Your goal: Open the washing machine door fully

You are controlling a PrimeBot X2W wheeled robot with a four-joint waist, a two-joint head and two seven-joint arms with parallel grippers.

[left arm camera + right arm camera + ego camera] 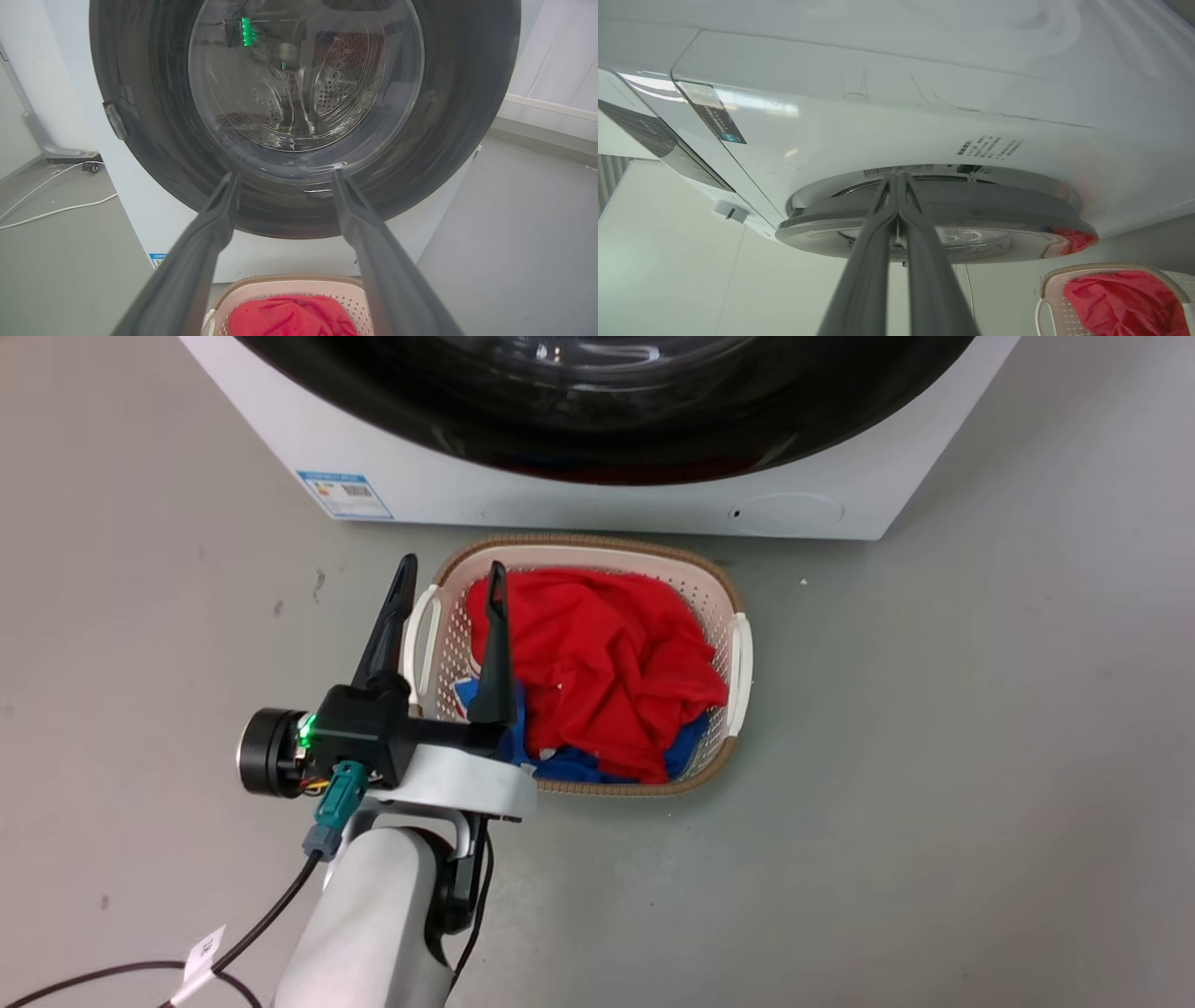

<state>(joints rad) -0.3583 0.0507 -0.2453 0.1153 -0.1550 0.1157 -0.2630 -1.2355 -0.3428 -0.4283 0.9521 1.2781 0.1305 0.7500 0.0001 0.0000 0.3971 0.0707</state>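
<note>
Fingers of the left gripper spread wide, pointing at the door, which stands slightly ajar from the washing machine; the right gripper has fingers pressed together at the door's rim.

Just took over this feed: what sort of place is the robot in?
Probably a laundry area: a front-loading washing machine with a round glass-windowed door, and a basket of red and blue clothes on the grey floor.
</note>
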